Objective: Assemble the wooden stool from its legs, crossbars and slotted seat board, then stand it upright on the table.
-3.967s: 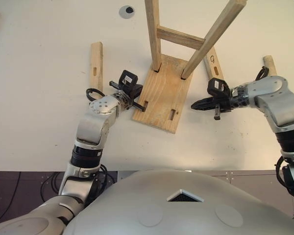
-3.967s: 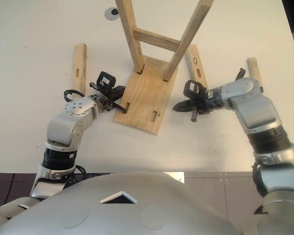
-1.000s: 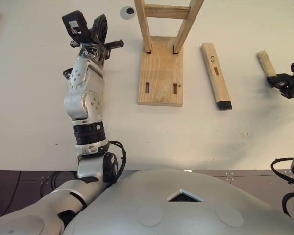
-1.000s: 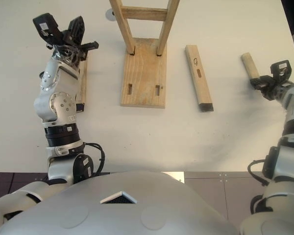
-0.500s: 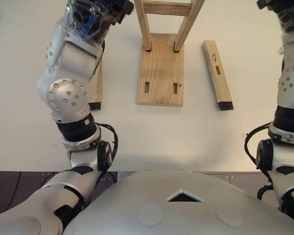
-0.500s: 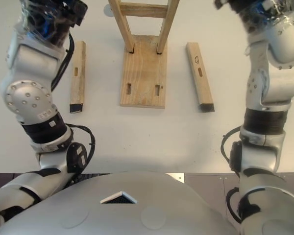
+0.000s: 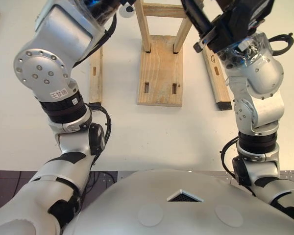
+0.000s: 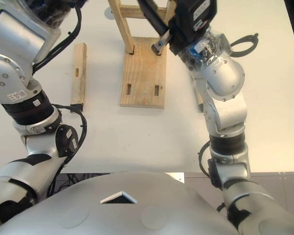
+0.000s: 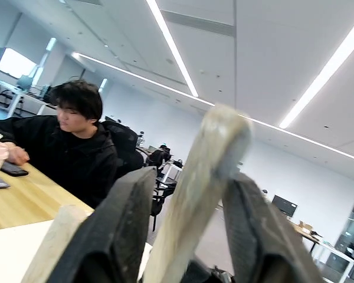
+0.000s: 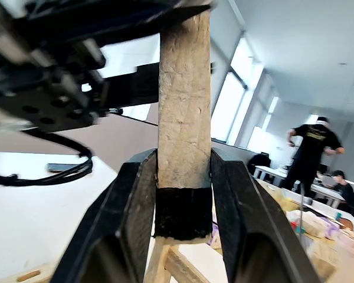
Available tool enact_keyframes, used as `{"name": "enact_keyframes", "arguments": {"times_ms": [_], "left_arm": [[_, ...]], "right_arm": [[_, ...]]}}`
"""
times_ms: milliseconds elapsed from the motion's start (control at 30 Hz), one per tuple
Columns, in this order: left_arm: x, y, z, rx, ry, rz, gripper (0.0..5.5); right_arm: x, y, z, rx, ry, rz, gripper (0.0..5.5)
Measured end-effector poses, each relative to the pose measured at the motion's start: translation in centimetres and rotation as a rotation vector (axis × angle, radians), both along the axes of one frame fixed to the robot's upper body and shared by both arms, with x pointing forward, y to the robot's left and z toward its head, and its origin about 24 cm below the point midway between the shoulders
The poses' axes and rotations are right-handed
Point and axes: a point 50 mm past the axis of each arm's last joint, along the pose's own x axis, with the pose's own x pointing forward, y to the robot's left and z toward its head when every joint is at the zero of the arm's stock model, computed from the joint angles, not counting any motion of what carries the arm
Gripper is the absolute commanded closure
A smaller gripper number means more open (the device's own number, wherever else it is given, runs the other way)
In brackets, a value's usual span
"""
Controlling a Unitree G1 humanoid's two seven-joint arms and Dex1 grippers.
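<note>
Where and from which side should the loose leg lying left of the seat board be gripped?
Likely best: come down from above and pinch the loose leg across its long sides near mid-length: it lies flat and narrow, with bare table on both sides, apart from the seat board.

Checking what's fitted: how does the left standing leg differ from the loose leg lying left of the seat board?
The standing leg is upright, its foot in the seat board's far slot; the loose leg lies flat on the table. The standing leg joins a crossbar; the loose leg joins nothing. The left gripper holds a separate wooden stick, not the standing leg; nothing grips the loose leg. Both are pale wood.
</note>
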Motion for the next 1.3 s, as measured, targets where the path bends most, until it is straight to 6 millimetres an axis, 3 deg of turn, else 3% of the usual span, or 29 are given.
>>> {"name": "enact_keyframes", "arguments": {"times_ms": [200, 300, 433, 533, 600, 633, 700, 800, 933, 1033, 1300], "left_arm": [[0.4, 0.3, -0.1, 0.01, 0.007, 0.031, 5.03], [0.8, 0.6, -0.3, 0.027, 0.002, 0.053, 5.11], [1.4, 1.3, -0.6, 0.056, -0.017, 0.111, 5.12], [2.4, 3.5, -0.4, 0.057, -0.037, 0.228, 5.13], [3.3, 5.3, -0.7, 0.104, -0.024, 0.323, 5.13], [3.9, 7.1, -0.9, 0.138, -0.011, 0.42, 5.13], [4.1, 9.6, -1.4, 0.201, 0.009, 0.568, 5.13], [2.3, 13.8, -7.0, 0.374, 0.175, 0.82, 5.13], [-2.0, 15.7, -13.9, 0.474, 0.325, 1.013, 5.13], [-3.0, 15.4, -15.1, 0.437, 0.308, 1.074, 5.13], [-3.8, 13.7, -16.5, 0.248, 0.322, 1.146, 5.13]], "right_arm": [[0.0, -0.1, -0.4, -0.028, -0.001, -0.035, 4.21], [0.0, 0.1, -0.5, -0.037, 0.001, -0.025, 4.21], [-0.2, 1.0, -1.6, -0.08, 0.086, 0.035, 3.28], [0.1, 1.3, -4.1, -0.142, 0.241, 0.028, 2.8], [0.7, 0.5, -6.0, -0.184, 0.371, -0.057, 3.17], [0.6, -0.5, -7.1, -0.18, 0.444, -0.126, 3.35], [0.5, -1.8, -7.8, -0.16, 0.482, -0.206, 3.71], [1.0, -4.5, -7.2, -0.107, 0.451, -0.375, 4.26], [1.7, -7.0, -6.1, -0.006, 0.378, -0.526, 4.98], [1.9, -7.1, -6.1, 0.022, 0.361, -0.528, 5.5], [3.2, -7.0, -6.6, -0.005, 0.354, -0.453, 5.5]]}}
